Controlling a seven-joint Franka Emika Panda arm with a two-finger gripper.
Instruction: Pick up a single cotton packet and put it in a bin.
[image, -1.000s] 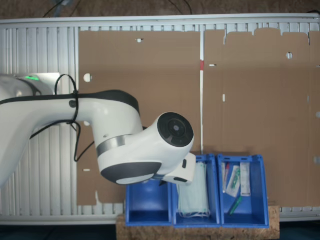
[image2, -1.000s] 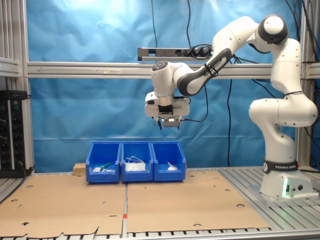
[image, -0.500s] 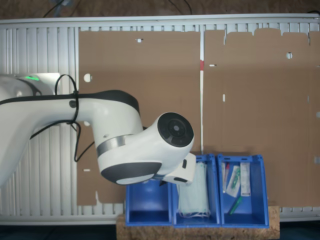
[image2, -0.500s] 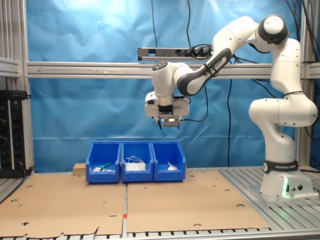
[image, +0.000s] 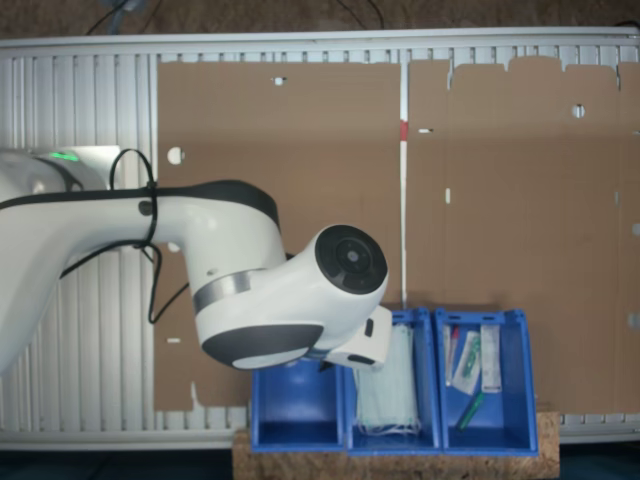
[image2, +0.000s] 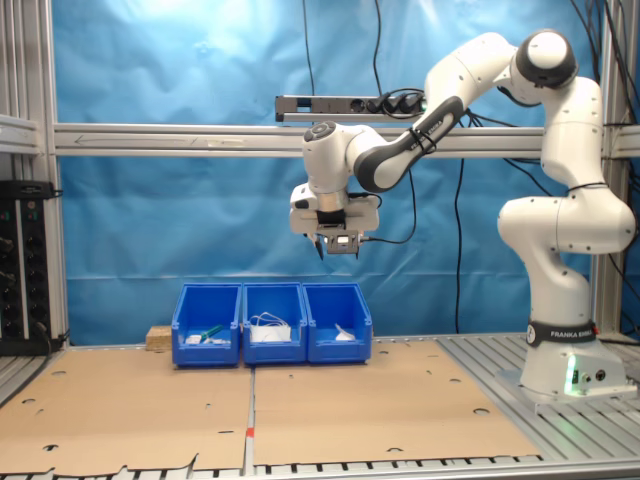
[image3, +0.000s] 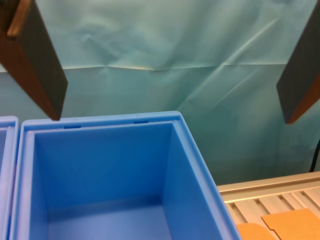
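My gripper (image2: 338, 249) hangs high above the row of three joined blue bins, over the bin (image2: 338, 322) at the second exterior view's right end. In the wrist view its two dark fingers (image3: 37, 65) stand far apart with nothing between them, so the gripper (image3: 170, 112) is open. Below it is that bin (image3: 100, 170), with bare blue walls. A small whitish cotton packet (image2: 343, 333) lies inside this bin in the second exterior view. In the first exterior view the same bin (image: 295, 405) is partly hidden under my arm.
The middle bin (image: 395, 385) holds pale green masks. The far bin (image: 485, 385) holds slim wrapped items and a green stick. Brown cardboard sheets (image2: 300, 400) cover the table in front. A cork block (image2: 158, 338) sits beside the bins. A blue curtain hangs behind.
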